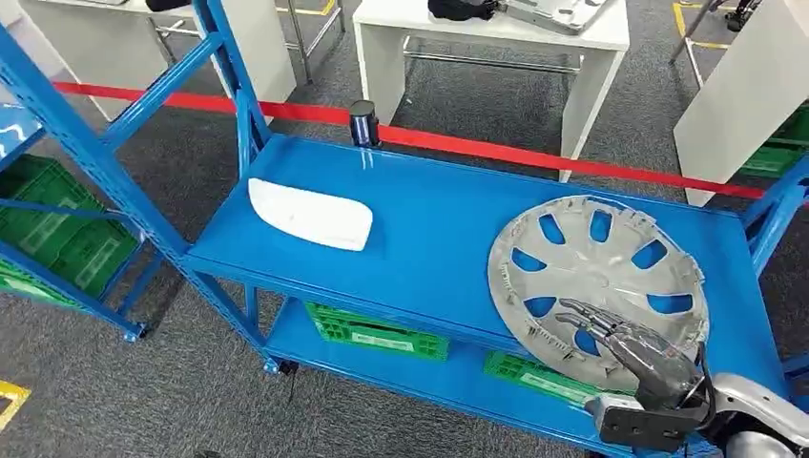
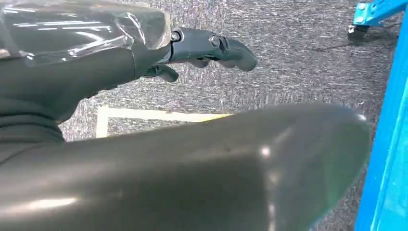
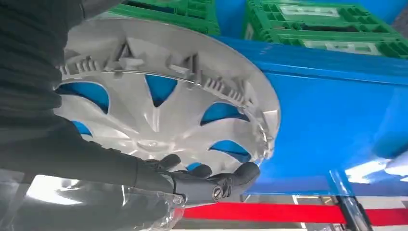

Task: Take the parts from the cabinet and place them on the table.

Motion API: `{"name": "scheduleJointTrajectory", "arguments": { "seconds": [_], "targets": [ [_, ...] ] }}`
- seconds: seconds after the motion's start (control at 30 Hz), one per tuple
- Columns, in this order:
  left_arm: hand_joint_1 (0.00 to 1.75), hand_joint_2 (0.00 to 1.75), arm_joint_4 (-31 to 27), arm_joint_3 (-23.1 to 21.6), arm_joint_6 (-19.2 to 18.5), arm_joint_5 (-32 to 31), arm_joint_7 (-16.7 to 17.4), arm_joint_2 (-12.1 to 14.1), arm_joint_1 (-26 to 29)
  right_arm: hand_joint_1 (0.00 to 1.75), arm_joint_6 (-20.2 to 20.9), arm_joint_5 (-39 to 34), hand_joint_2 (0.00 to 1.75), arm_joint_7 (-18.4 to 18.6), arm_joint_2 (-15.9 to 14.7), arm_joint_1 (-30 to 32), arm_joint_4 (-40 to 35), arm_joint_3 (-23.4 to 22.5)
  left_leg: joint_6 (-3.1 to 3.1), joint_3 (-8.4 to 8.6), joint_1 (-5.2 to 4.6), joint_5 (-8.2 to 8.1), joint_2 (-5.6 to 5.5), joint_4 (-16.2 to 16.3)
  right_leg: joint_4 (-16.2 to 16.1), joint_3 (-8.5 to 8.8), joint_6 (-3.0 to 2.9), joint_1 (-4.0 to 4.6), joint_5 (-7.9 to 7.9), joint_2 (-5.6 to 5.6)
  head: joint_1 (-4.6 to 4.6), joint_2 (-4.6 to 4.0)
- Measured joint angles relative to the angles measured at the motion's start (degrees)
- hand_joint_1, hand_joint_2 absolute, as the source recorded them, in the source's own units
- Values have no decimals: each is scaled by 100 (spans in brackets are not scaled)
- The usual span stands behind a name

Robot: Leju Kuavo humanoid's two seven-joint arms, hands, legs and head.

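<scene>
A silver hubcap (image 1: 596, 277) lies inner side up at the right end of the blue shelf (image 1: 429, 219), its near rim over the shelf's front edge. My right hand (image 1: 630, 348) is open over that near rim: in the right wrist view its fingers (image 3: 202, 180) lie over the hubcap's (image 3: 159, 110) inner face and the thumb side covers the rim. A white curved part (image 1: 310, 215) lies on the left half of the shelf, untouched. My left hand (image 2: 207, 48) hangs over the grey floor with nothing in it and its fingers apart.
A dark cylinder (image 1: 363, 122) stands at the shelf's back edge. Green crates (image 1: 377, 332) sit on the lower shelf. Another blue rack (image 1: 95, 143) with green crates stands at the left. Beyond a red barrier belt (image 1: 477, 145) stands a white table (image 1: 491, 38).
</scene>
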Motion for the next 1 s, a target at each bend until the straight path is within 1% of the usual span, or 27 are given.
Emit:
{"name": "scheduleJointTrajectory", "arguments": {
  "seconds": [0.03,0.07,0.1,0.13,0.17,0.2,0.23,0.27,0.3,0.33,0.47,0.5,0.53,0.57,0.6,0.63,0.67,0.7,0.73,0.77,0.8,0.83,0.87,0.9,0.93,0.97,1.0],
  "targets": [
    [0,0,28,0,17,2,-2,11,1,0,0,18,175,15,-2,-24,37,22,-25,-224,24,-175,2,475,1,-2,0,3,0,0,-2,0],
    [0,0,66,0,42,7,-2,24,2,0,0,37,175,39,-2,-53,85,52,-37,-393,39,-261,1,817,1,-1,1,5,-1,0,0,0],
    [0,0,103,-2,55,11,-2,35,2,0,-4,72,175,63,-2,-88,129,96,-37,-449,49,-221,1,894,1,2,2,5,-2,1,-2,0],
    [0,0,131,-9,70,17,-2,50,1,0,-15,114,175,105,-4,-106,164,129,-23,-351,51,-31,1,644,1,9,3,6,-3,2,-2,0],
    [0,0,151,-22,85,31,-2,61,1,0,-44,173,175,162,-13,-138,186,157,1,-141,50,219,-1,190,0,18,4,9,-4,9,-2,0],
    [0,0,166,-41,98,48,-4,74,1,0,-72,231,175,210,-24,-182,214,188,54,150,42,495,-5,-410,-2,28,5,20,-4,18,-4,0],
    [0,0,173,-55,103,65,-4,96,-2,0,-96,258,175,241,-31,-217,232,208,133,387,24,661,-16,-893,-7,29,6,11,-4,22,-2,0],
    [0,0,181,-63,105,70,-4,125,-7,0,-129,282,175,271,-28,-248,258,232,166,445,5,562,-2,-1003,-4,10,25,54,-3,20,13,0],
    [0,0,201,-81,107,79,-18,127,-17,0,-144,310,175,300,-31,-288,297,258,171,422,-18,580,9,-1007,-12,-9,50,34,2,23,-4,0],
    [0,0,208,-83,111,81,-17,129,-19,0,-151,319,175,313,-28,-289,313,267,173,418,-24,579,9,-1002,-13,-11,64,33,7,24,-13,0],
    [0,0,212,-83,113,81,-17,131,-18,0,-153,323,175,323,-26,-290,321,275,174,412,-24,579,5,-1003,-17,-9,71,30,9,22,-13,0],
    [0,0,221,-85,116,87,-18,135,-19,0,-159,332,175,339,-28,-286,341,304,177,409,-33,578,2,-1004,-26,-5,84,23,13,18,4,0],
    [0,0,227,-90,120,94,-18,142,-16,0,-164,339,175,352,-30,-296,350,319,185,406,-37,584,1,-1013,-52,0,109,24,27,17,-4,0],
    [0,0,238,-103,127,107,-17,149,-13,0,-179,358,175,374,-39,-313,367,330,236,517,50,690,11,-1191,-7,-35,144,37,0,11,-2,0],
    [0,0,310,-155,164,129,-20,157,-30,0,-216,465,0,474,-44,-341,492,391,299,530,-7,729,24,-1235,1265,-640,34,42,-572,6,24,0],
    [0,0,328,-162,164,129,-22,160,-28,0,-219,479,0,474,-44,-331,516,411,300,521,-19,728,21,-1232,1643,-836,46,40,-687,5,20,0],
    [0,0,345,-162,166,131,-20,160,-27,0,-223,496,0,487,-44,-326,542,428,300,518,-26,728,20,-1225,1795,-925,83,37,-693,4,22,0],
    [0,0,352,-166,168,131,-20,160,-28,0,-223,522,0,511,-44,-323,559,437,297,519,-26,726,17,-1217,1642,-860,139,31,-600,3,20,0],
    [0,0,356,-173,168,138,-20,159,-29,0,-223,546,0,536,-44,-324,573,437,287,519,-24,719,13,-1197,1193,-640,220,18,-397,1,24,0],
    [0,0,358,-184,166,142,-20,160,-29,0,-225,564,0,555,-46,-325,581,435,266,516,-18,703,7,-1159,631,-356,282,-5,-181,-4,22,0],
    [0,0,365,-192,166,153,-20,160,-29,0,-240,603,0,596,-44,-327,590,435,228,493,-18,669,2,-1090,83,-66,325,-31,-15,-15,24,0],
    [0,0,365,-203,166,177,-20,170,-30,0,-265,665,0,649,-28,-337,608,441,181,462,-64,630,-6,-1039,87,-94,243,9,-28,-19,22,0],
    [0,0,365,-221,166,192,-20,173,-29,0,-304,735,0,697,-26,-334,616,441,160,445,-71,600,-3,-987,67,-68,163,0,-6,-5,17,0],
    [0,0,367,-227,168,203,-20,168,-29,0,-328,798,0,741,-22,-333,629,448,152,425,-69,606,0,-983,76,-84,138,10,-4,-5,9,0],
    [0,0,369,-232,170,212,-20,170,-27,0,-359,866,0,783,-6,-341,643,452,131,419,-55,620,1,-989,83,-93,98,30,7,-3,18,0],
    [0,0,369,-238,173,238,-20,179,-28,0,-395,948,0,835,13,-348,653,452,116,408,-40,614,2,-969,71,-95,65,0,26,-2,17,0],
    [0,0,369,-247,173,240,-17,188,-27,0,-433,1028,0,888,24,-357,667,448,80,391,-24,559,-6,-905,66,-91,51,-23,35,2,17,0]
  ]
}}
